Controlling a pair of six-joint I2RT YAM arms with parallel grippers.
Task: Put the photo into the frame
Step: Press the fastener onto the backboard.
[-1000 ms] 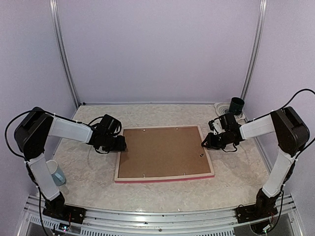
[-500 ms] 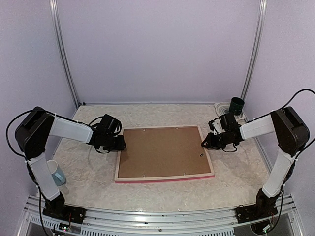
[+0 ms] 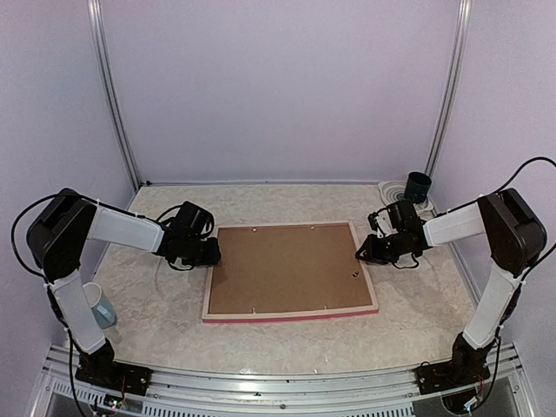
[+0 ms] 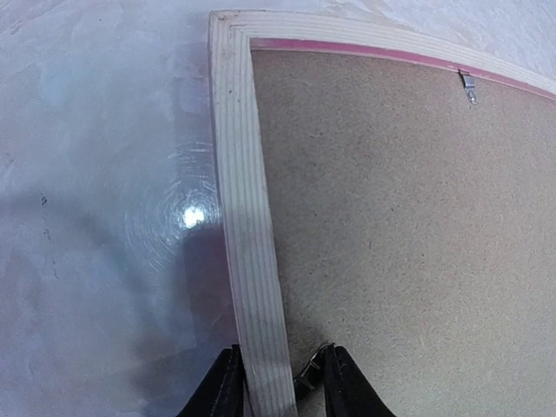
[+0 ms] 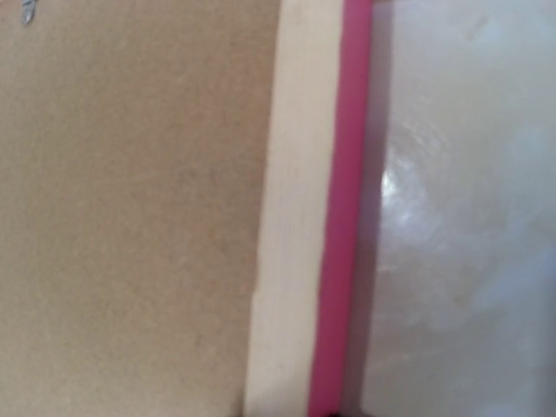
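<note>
Readable markings: none.
I find no text, label, brand or number that I can read on the frame point(image 3: 291, 314), its brown backing board point(image 3: 287, 269) or the dark cup point(image 3: 418, 185). Both wrist views give me only plain wood, board and table surface.

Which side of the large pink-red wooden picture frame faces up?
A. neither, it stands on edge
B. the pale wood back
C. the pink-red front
B: the frame lies flat, with its pale wood rails and the brown backing board turned upward.
</note>
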